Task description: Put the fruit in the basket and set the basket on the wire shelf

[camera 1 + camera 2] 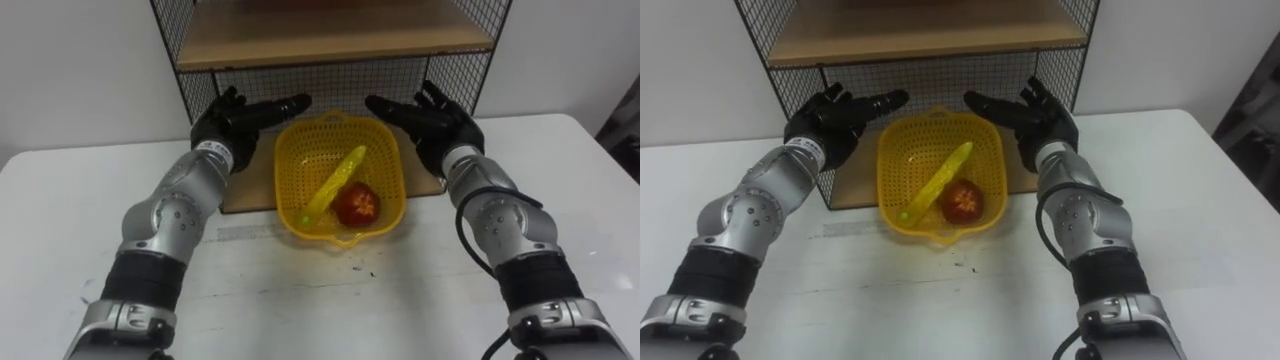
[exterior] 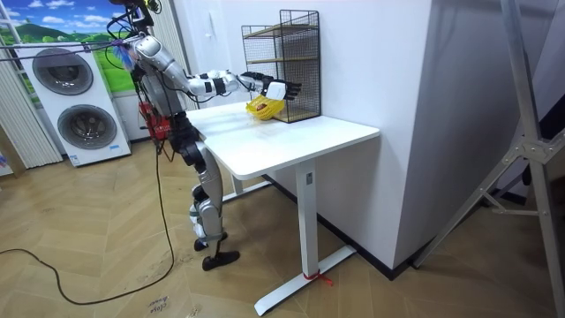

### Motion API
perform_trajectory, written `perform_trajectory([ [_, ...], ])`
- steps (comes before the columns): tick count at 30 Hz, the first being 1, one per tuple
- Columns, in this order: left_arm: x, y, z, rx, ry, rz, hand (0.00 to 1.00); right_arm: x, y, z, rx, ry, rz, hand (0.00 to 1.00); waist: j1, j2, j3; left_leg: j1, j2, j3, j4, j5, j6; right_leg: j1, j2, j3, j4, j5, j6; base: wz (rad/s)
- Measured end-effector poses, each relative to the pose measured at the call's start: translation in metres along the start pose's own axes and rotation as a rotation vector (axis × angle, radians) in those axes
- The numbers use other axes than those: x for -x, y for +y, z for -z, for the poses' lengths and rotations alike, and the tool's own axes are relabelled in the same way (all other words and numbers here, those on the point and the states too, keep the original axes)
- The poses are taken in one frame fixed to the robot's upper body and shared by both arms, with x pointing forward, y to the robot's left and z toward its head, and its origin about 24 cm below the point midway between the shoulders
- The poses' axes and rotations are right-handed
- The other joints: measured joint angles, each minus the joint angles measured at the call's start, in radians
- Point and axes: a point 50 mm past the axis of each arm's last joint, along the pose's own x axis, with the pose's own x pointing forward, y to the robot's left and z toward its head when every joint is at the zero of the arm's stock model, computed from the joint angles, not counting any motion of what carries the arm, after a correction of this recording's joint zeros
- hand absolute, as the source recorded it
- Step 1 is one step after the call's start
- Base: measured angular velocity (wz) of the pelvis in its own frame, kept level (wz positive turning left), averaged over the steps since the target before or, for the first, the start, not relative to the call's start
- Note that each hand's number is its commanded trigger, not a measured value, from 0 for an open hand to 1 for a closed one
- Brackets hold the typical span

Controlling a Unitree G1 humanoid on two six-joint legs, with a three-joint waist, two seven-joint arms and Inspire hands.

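Hovering open-fingered, left hand [image 1: 240, 120] and right hand [image 1: 432, 124] flanking the yellow basket [image 1: 288, 168], banana [image 1: 335, 184] and red apple [image 1: 357, 205] inside, at the wire shelf's [image 1: 300, 86] foot.

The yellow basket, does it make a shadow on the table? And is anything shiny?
Left eye view: the yellow basket drops a faint, speckled shadow on the white table just in front of it, and the red fruit has a small bright glint. Right eye view: the black left hand and right hand show no glare.
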Motion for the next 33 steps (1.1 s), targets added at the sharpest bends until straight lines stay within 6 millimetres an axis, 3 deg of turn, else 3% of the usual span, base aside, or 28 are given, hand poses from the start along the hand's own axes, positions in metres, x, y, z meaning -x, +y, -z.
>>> perform_trajectory([
  [10,0.0,0.003,-0.001,0.014,0.001,0.029,0.0,0.0,-0.002,-0.001,-0.016,-0.001,-0.025,0.0,0.002,-0.002,-0.0014,-0.005,0.0,0.0,0.0,0.0,0.0,-0.007,0.002,0.002,0.0,-0.001,-0.001,0.0],
  [15,0.002,0.002,-0.011,0.032,-0.031,0.064,0.0,0.0,0.0,-0.003,-0.01,-0.009,-0.048,0.0,0.002,-0.002,-0.0024,-0.012,0.0,0.004,-0.002,0.0,0.0,-0.02,0.009,0.01,0.001,-0.001,-0.001,-0.05],
  [19,0.006,-0.001,-0.019,-0.013,-0.073,0.086,0.0,0.003,0.003,-0.009,0.021,-0.041,-0.069,0.0,0.003,0.0,-0.0052,-0.016,0.001,0.003,-0.001,0.001,-0.001,-0.022,0.007,0.008,0.001,0.0,-0.002,0.0],
  [21,0.008,0.0,-0.019,-0.036,-0.086,0.097,0.0,0.007,0.005,-0.014,0.032,-0.074,-0.089,0.0,0.002,-0.001,-0.0104,-0.016,0.002,0.003,-0.001,0.001,-0.002,-0.021,0.002,0.001,0.001,0.0,-0.002,0.02],
  [24,0.018,0.005,-0.02,-0.072,-0.119,0.134,0.0,0.016,0.004,-0.017,0.04,-0.111,-0.129,0.0,-0.001,-0.001,-0.022,-0.01,0.002,0.0,-0.002,0.001,-0.002,-0.015,0.001,-0.004,0.001,0.0,-0.002,0.0],
  [26,0.029,0.012,-0.017,-0.116,-0.142,0.145,0.0,0.026,-0.01,-0.018,0.071,-0.15,-0.101,0.0,-0.001,-0.004,-0.0273,0.0,0.002,-0.003,-0.005,0.001,-0.003,-0.005,0.0,-0.01,0.001,-0.002,-0.004,0.05],
  [30,0.049,0.03,-0.009,-0.118,-0.165,0.128,0.0,0.045,-0.023,-0.011,0.148,-0.173,-0.084,0.0,-0.001,-0.013,-0.0264,0.01,0.002,-0.002,-0.014,0.002,-0.005,-0.004,0.0,-0.003,0.0,-0.011,-0.006,0.01],
  [33,0.057,0.039,-0.007,-0.128,-0.173,0.117,0.0,0.047,-0.026,-0.01,0.157,-0.174,-0.085,0.0,-0.003,-0.022,-0.0255,0.011,0.002,-0.002,-0.016,0.003,-0.007,-0.005,0.002,0.001,-0.002,-0.011,-0.007,-0.02],
])
